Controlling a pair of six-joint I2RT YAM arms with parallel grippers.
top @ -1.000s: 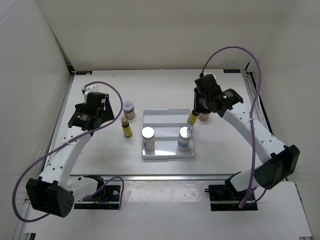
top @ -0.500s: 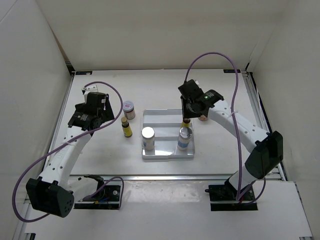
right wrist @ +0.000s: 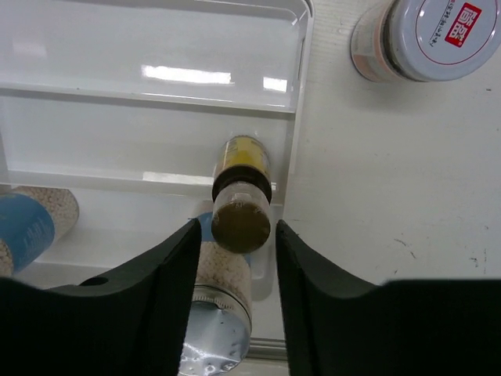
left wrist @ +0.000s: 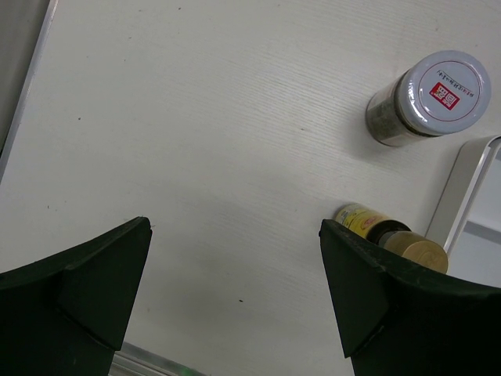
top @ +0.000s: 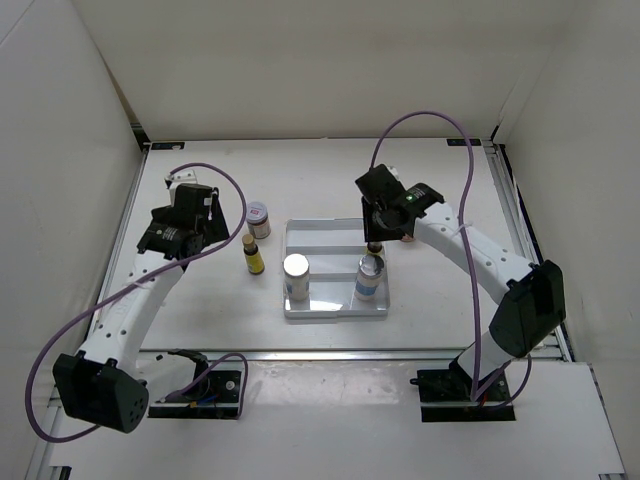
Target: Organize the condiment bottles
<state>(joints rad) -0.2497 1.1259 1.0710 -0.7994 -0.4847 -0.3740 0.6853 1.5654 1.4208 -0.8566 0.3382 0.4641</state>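
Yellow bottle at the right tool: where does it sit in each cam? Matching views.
Top external: yellow bottle under the right tool, in the middle compartment of the tray, right end.
Right wrist: yellow bottle dead centre, between the tool's fingers.
Left wrist: not in it; that one is a second yellow bottle, outside the tray.
Shared landmark: the white tray's rim, in all three.

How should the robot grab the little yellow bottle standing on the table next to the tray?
Probably from straight above, pinching the yellow bottle around its slim body just under the brown cap. It stands upright, with the tray close on one side, so a top-down grab looks easiest.
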